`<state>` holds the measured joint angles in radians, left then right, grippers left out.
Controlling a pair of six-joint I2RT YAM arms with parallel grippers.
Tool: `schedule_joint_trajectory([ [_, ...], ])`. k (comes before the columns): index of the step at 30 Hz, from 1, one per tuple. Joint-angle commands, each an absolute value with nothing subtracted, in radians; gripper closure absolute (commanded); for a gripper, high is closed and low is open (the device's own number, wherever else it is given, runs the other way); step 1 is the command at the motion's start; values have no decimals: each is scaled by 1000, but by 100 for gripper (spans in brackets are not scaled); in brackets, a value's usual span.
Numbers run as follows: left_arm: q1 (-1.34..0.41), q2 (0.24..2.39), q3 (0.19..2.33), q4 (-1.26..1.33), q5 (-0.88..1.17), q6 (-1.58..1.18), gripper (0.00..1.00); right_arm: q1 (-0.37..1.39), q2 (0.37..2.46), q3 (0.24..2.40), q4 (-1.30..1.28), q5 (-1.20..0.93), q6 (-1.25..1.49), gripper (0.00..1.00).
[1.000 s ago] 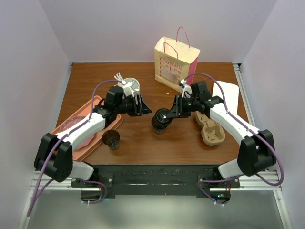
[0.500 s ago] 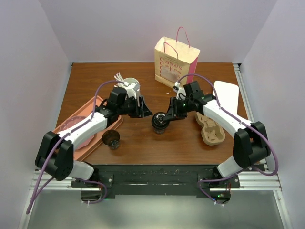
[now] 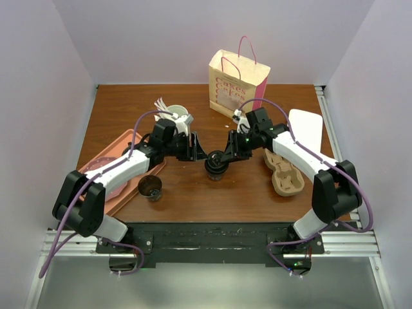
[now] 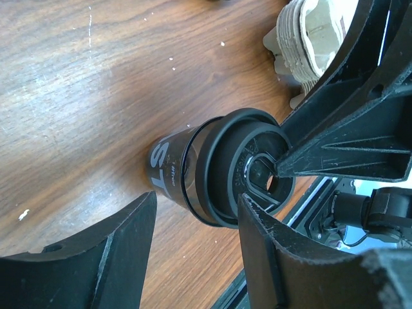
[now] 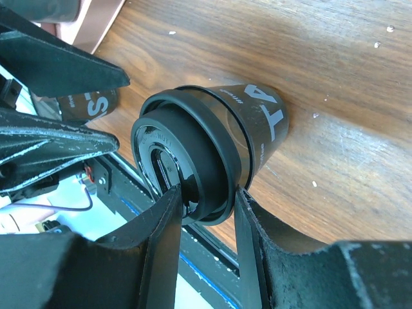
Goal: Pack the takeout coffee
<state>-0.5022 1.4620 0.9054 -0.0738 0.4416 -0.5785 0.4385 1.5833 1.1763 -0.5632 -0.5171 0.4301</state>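
The takeout coffee (image 3: pixel 215 168), a dark cup with a black lid, stands at the table's middle. It also shows in the left wrist view (image 4: pixel 170 168) and the right wrist view (image 5: pixel 257 129). My right gripper (image 3: pixel 223 156) is shut on its lid, one finger on the lid's top and one at its rim (image 5: pixel 205 203). My left gripper (image 3: pixel 201 154) is open and empty just left of the cup, whose lid edge lies near the gap between its fingertips (image 4: pixel 196 215). The tan cup carrier (image 3: pixel 283 170) lies right of the cup.
A second dark cup without a lid (image 3: pixel 150 187) stands by the pink tray (image 3: pixel 96 170) at the left. A white cup of stirrers (image 3: pixel 177 117) is at the back left, a paper bag (image 3: pixel 237 84) at the back, a white sheet (image 3: pixel 308 129) at the right.
My left gripper has barely moved and is still beside the cup. My right arm has shifted slightly left and stays at the lid.
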Motion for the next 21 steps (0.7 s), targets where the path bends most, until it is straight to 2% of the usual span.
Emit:
schedule_joint_trajectory([
  [1, -509, 1476, 942, -57, 446, -540, 43, 446, 1597, 1224, -591, -506, 410, 67],
  [21, -511, 1482, 942, -77, 428, -532, 43, 456, 1623, 1232, -584, -508, 419, 62],
])
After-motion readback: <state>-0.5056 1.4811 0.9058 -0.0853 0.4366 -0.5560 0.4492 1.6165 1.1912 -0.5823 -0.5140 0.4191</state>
